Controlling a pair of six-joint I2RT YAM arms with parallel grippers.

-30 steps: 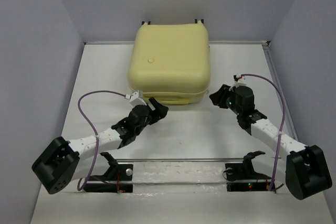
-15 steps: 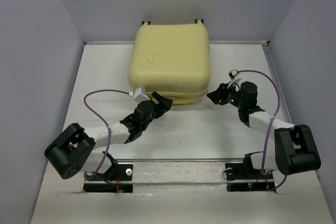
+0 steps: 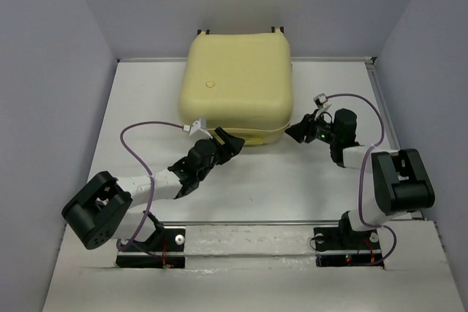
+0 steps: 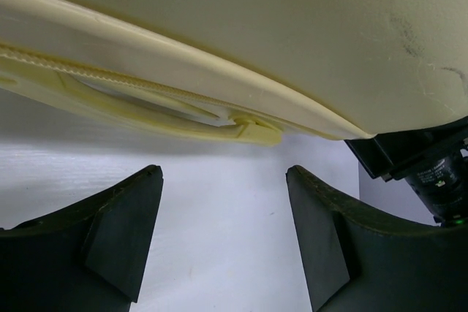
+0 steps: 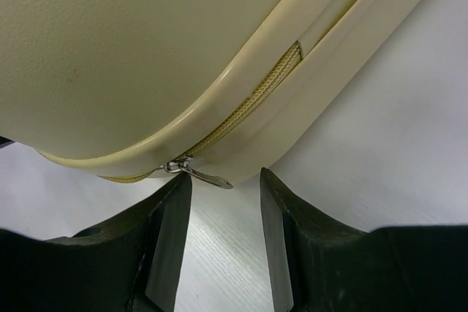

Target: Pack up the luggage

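Observation:
The luggage, a pale-yellow hard-shell suitcase, lies flat at the back middle of the table with its lid down. My left gripper is open at its front edge. In the left wrist view the fingers point at the seam and the flat yellow handle just beyond them, with nothing between them. My right gripper is at the front right corner. In the right wrist view it is open, and the metal zipper pull hangs at its fingertips, close to the left finger, not gripped.
Grey walls enclose the white table on the left, right and back. A metal rail with both arm bases runs along the near edge. Purple cables loop above each arm. The right gripper's body shows in the left wrist view.
The left gripper has moved forward up to the suitcase's front edge, and its jaws have narrowed a little. The right arm has folded back, and its gripper has moved slightly left towards the corner.

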